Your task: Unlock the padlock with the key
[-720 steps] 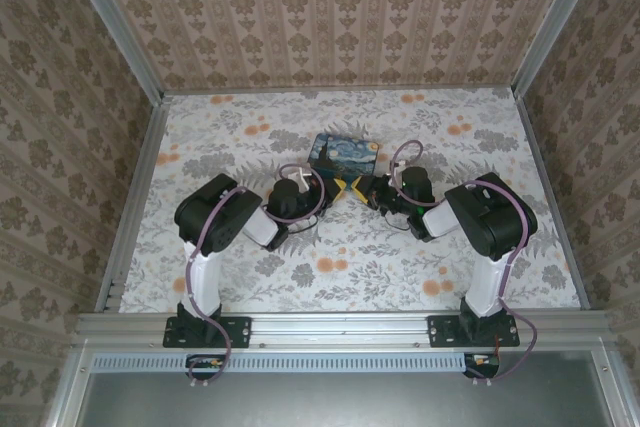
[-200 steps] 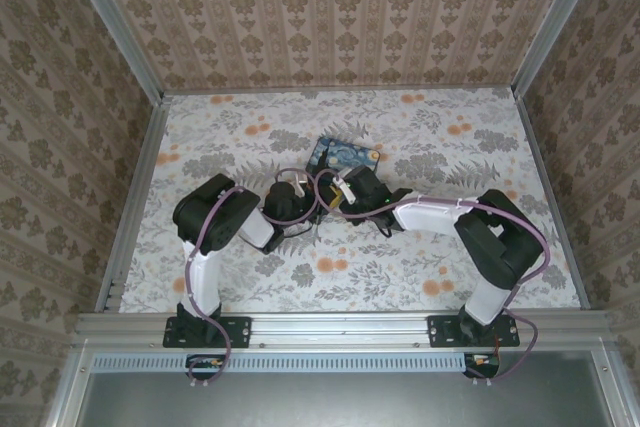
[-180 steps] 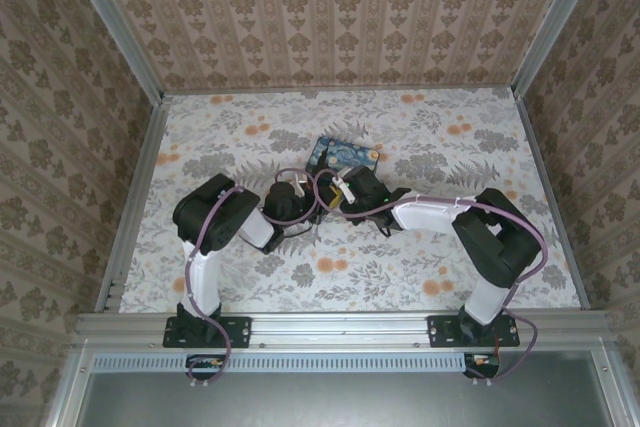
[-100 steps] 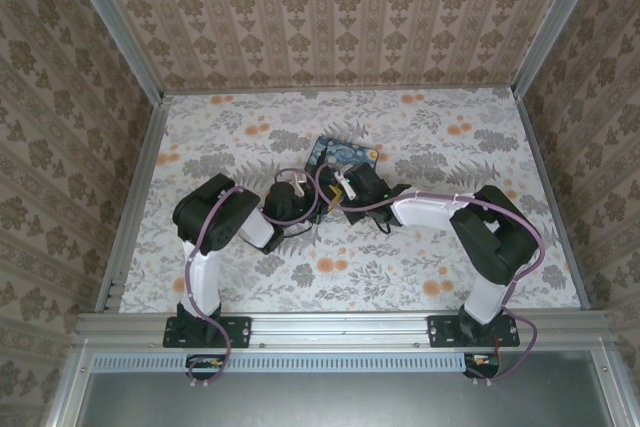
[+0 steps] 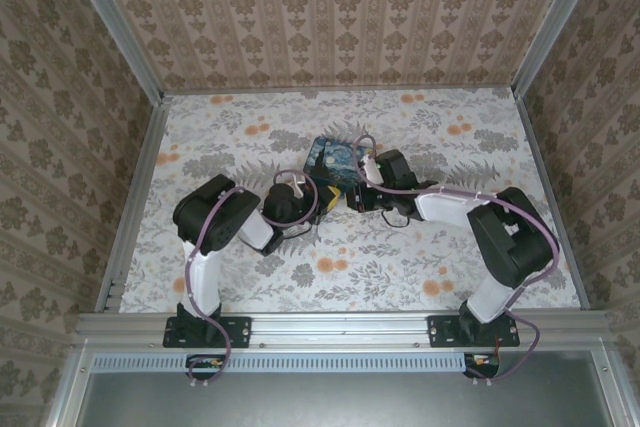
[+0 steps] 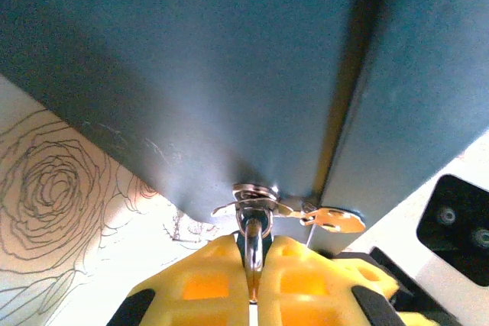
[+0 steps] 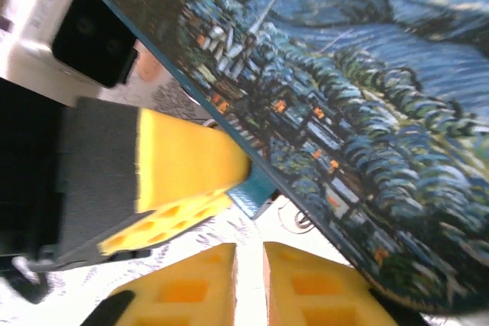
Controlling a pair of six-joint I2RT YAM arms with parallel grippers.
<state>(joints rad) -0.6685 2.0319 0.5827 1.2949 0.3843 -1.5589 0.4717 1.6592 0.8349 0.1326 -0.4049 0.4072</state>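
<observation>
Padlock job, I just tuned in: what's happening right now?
The left tool is clamped on the small teal padlock, right at the metal clasp on the side of the starry-print tin. The right tool sits close in front of the padlock, fingers almost together. I can't make out the key, and nothing shows the lock opened yet.

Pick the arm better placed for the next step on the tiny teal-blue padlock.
Likely right: the left gripper is shut on a thin metal loop at the starry-night tin's edge; the right gripper looks empty beside the tiny teal-blue padlock.
</observation>
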